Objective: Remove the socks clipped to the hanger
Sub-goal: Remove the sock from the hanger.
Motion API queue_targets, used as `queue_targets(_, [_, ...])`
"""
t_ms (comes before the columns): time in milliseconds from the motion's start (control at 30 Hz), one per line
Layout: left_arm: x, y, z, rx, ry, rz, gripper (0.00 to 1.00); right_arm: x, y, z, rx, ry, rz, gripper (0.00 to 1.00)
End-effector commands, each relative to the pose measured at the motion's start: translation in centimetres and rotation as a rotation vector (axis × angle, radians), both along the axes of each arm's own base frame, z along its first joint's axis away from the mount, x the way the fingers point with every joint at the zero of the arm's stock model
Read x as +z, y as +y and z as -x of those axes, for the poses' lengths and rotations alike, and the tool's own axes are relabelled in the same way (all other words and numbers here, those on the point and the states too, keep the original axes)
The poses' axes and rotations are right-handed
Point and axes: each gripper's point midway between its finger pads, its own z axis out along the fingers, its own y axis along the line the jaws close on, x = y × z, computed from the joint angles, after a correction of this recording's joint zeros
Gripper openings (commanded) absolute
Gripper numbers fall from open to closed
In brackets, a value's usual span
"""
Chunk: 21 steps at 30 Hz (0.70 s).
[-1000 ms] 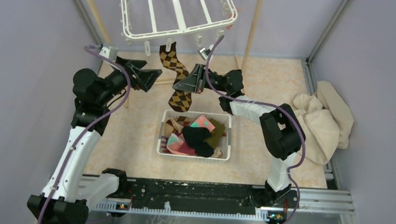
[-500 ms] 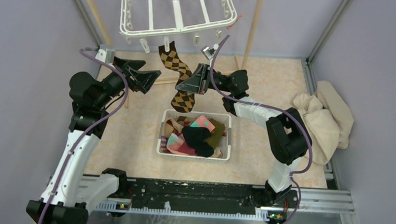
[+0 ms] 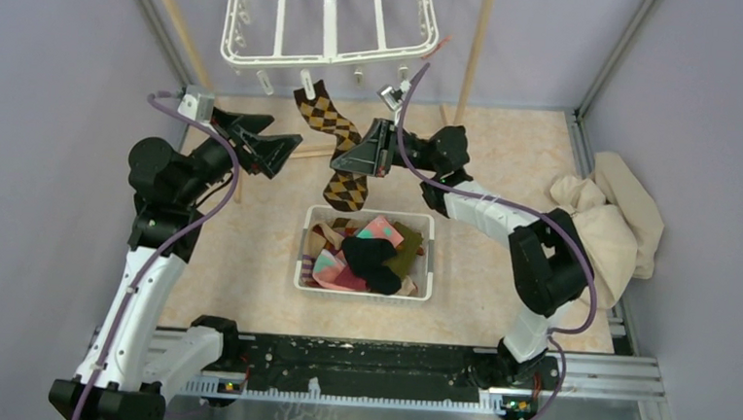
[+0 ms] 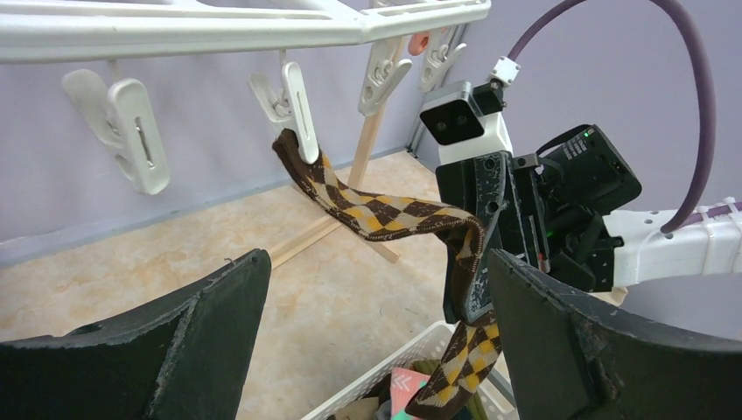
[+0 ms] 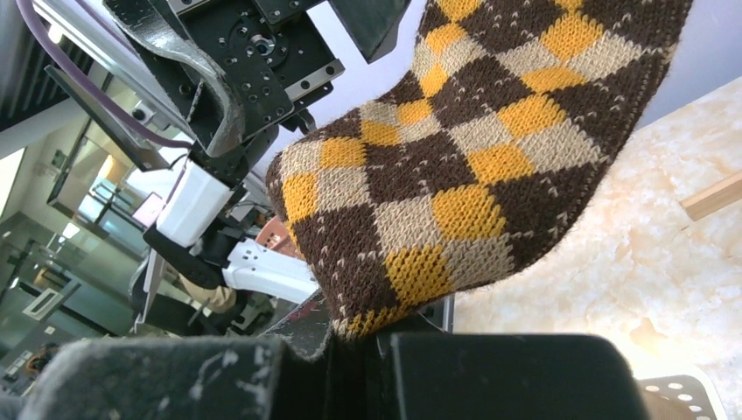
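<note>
The white hanger point(image 3: 329, 47) hangs at the top, its near rim lined with clips. One brown argyle sock point(image 3: 338, 140) hangs from a near-rim clip point(image 4: 297, 109); it also shows in the left wrist view point(image 4: 376, 210) and fills the right wrist view point(image 5: 472, 166). My right gripper point(image 3: 349, 157) is shut on the sock's middle, and the toe end dangles below it. My left gripper point(image 3: 289, 148) is open and empty, just left of the sock. Several other socks point(image 3: 370, 254) lie in the basket.
A white slotted basket point(image 3: 307, 276) stands on the floor below the sock. A beige cloth heap point(image 3: 605, 224) lies at the right. Wooden poles point(image 3: 475, 51) stand behind the hanger, and a wooden bar point(image 4: 324, 232) lies on the floor. Lilac walls enclose the space.
The hanger has turned slightly. The right arm has shifted slightly with the sock held. The left gripper has barely moved.
</note>
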Motion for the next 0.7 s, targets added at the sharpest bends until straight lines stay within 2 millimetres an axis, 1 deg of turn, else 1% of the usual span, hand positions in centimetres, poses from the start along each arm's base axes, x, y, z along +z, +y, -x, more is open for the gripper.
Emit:
queue_targets(0, [-0.3,-0.1,0.0,-0.016,0.005,0.004,0.99,3.7,-1.1,0.8,-0.031,-0.142,-0.028,0.00])
queue_targets(100, [-0.6,-0.3,0.1,-0.025,0.006,0.004,0.99,3.5,-1.1,0.8,-0.041,-0.144,-0.013,0.00])
queue_targets(300, [-0.5,-0.3,0.5,-0.030,0.001,0.009,0.99,2.9,-1.1,0.6,-0.050,-0.133,0.003,0.00])
queue_targets(433, [-0.9,-0.2,0.8,-0.029,0.006,0.006,0.99,2.9,-1.2,0.6,-0.065,-0.136,0.004,0.00])
queue_targets(667, [-1.1,-0.3,0.5,-0.035,-0.006,0.020,0.99,2.5,-1.3,0.6,-0.076,-0.119,0.008,0.00])
